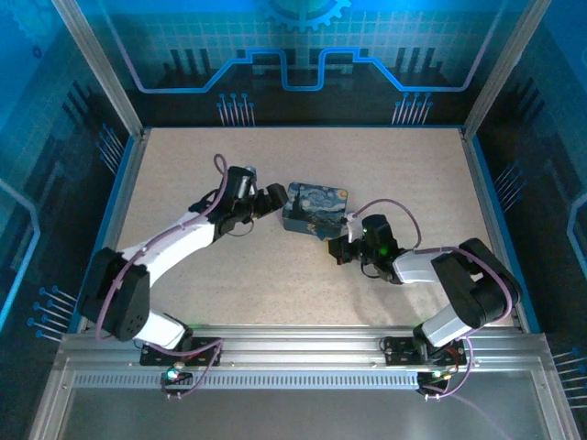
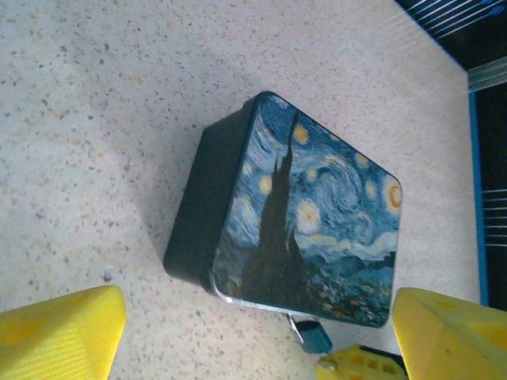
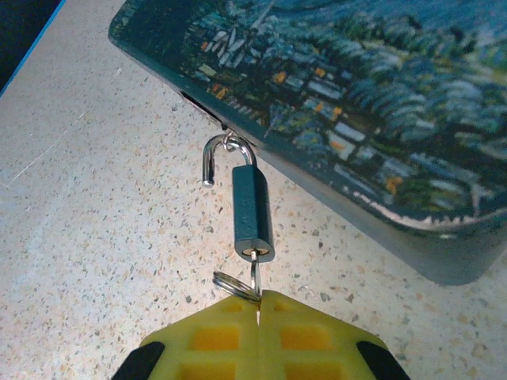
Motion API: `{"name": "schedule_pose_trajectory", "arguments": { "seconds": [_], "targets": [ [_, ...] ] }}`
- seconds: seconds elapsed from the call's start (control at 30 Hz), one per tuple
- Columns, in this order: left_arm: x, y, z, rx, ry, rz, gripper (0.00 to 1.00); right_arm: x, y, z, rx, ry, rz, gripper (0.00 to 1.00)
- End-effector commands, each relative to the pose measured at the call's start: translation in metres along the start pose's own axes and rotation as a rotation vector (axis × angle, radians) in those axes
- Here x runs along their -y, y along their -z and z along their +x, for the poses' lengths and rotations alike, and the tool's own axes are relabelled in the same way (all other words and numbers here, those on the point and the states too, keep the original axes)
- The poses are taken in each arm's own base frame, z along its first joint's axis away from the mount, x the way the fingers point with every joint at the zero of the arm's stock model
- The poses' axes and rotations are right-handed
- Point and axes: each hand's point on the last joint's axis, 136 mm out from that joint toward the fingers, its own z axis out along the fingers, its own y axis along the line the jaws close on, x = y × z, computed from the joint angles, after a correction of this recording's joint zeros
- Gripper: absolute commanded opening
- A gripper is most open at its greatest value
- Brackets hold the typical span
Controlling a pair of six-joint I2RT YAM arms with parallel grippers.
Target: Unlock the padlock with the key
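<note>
The padlock (image 3: 253,212), a small oblong block of smooth bluish-grey metal, lies near the middle of the table (image 1: 413,174), by the near right corner of a tin (image 1: 316,209). Its pale curved shackle (image 3: 215,157) is swung out with one end free. The shackle's bend is hooked through a small loop on the tin's side wall. The key (image 3: 253,275), a thin metal sliver, is stuck in the padlock's base, with a wire split ring (image 3: 234,284) just beside it. The right gripper (image 3: 259,305) has its ribbed yellow fingers pressed together on the key's head.

The tin is flat and rectangular with rounded corners and dark sides, its glossy lid printed with a swirling night sky. At its far left side the left gripper (image 2: 257,317) stands wide apart, holding nothing. The tabletop is pale, matt and speckled.
</note>
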Motion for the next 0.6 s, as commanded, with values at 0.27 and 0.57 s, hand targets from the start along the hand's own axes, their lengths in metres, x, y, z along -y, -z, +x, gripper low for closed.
{"name": "schedule_pose_trajectory", "arguments": {
  "seconds": [0.27,0.57],
  "targets": [
    [0.008,-0.066,-0.006,-0.157,-0.094,0.013,0.82,0.005,0.005,0.001,-0.038,-0.138,-0.033,0.0],
    [-0.015,-0.092,0.003,-0.204,-0.098,-0.061,0.76,0.01,0.006,0.006,-0.059,-0.191,-0.037,0.0]
  ]
}}
